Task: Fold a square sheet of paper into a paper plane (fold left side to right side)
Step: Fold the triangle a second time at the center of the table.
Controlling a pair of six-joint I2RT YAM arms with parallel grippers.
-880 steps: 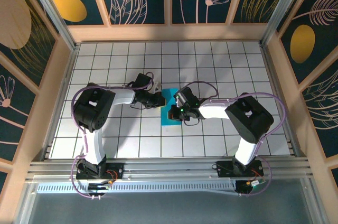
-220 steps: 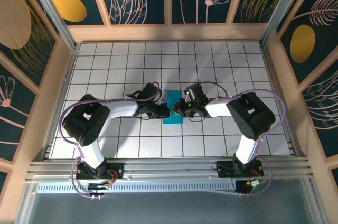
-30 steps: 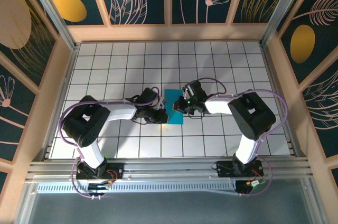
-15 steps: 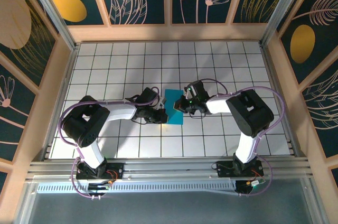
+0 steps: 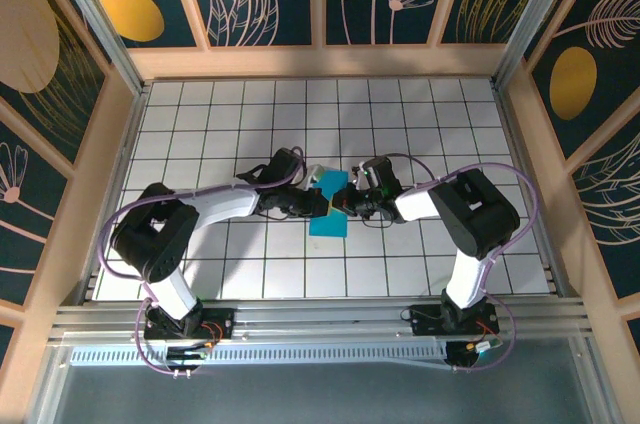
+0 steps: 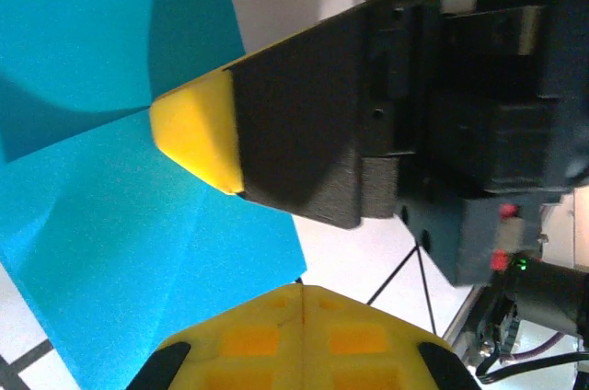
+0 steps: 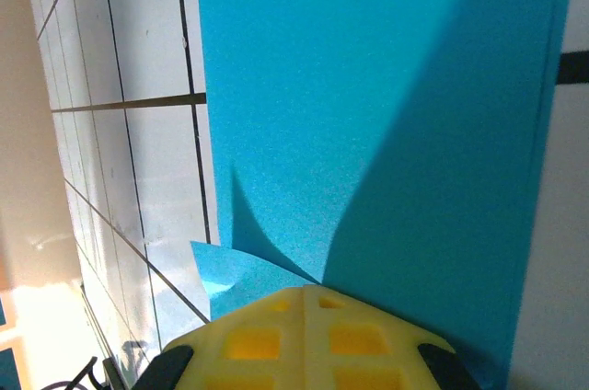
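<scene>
1. Two tools meet over the square sheet of paper (image 5: 328,220). It lies on the white-tiled desk (image 5: 250,124), already narrowed to a strip, with its long axis running from the arm bases' side toward the far side.
2. The left tool (image 5: 316,205) sits at the sheet's left edge and the right tool (image 5: 347,206) at its right edge. Both are about halfway along the strip, so neither arm is clearly nearer. In the left wrist view, the right tool's yellow tip hangs over the sheet just ahead of the left tool's own tips.
3. Both tools have their fingers pressed fully together. Whether either has a layer of paper caught between them cannot be told (in the right wrist view a small flap curls up right beside the closed tips).
4. The left-to-right fold looks to hinge on that long axis. The sheet's left edge must travel across it toward the right tool's side, which probably puts the left tool on the working side.
5. Half a second earlier the left tool stood just off the sheet's left edge and the sheet lay flatter. Now that tool has reached in onto the sheet, the right tool has shifted toward its middle, and the sheet's far end looks lifted and kinked.
</scene>
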